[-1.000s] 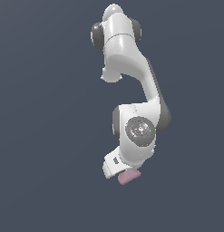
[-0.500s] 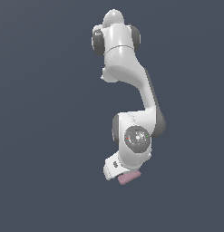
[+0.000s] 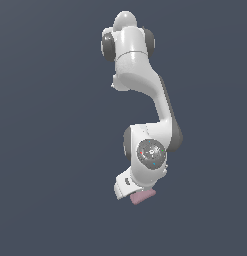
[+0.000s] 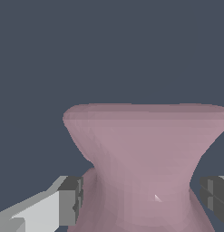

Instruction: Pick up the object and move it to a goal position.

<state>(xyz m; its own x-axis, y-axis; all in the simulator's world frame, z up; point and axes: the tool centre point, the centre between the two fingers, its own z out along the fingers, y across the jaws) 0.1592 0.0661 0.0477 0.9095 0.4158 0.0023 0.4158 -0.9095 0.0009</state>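
No text, label, brand, number or sign can be read in either view. The white jointed robot arm (image 3: 145, 125) carries only a round grey joint cap (image 3: 150, 152) with a few tiny coloured specks, too small to make out as marks. The matte pink pinched lump (image 4: 145, 158) is plain and unmarked.

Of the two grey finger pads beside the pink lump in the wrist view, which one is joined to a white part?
The pad beside the narrow waist of the pink lump joins a white finger body; the other pad shows only grey.
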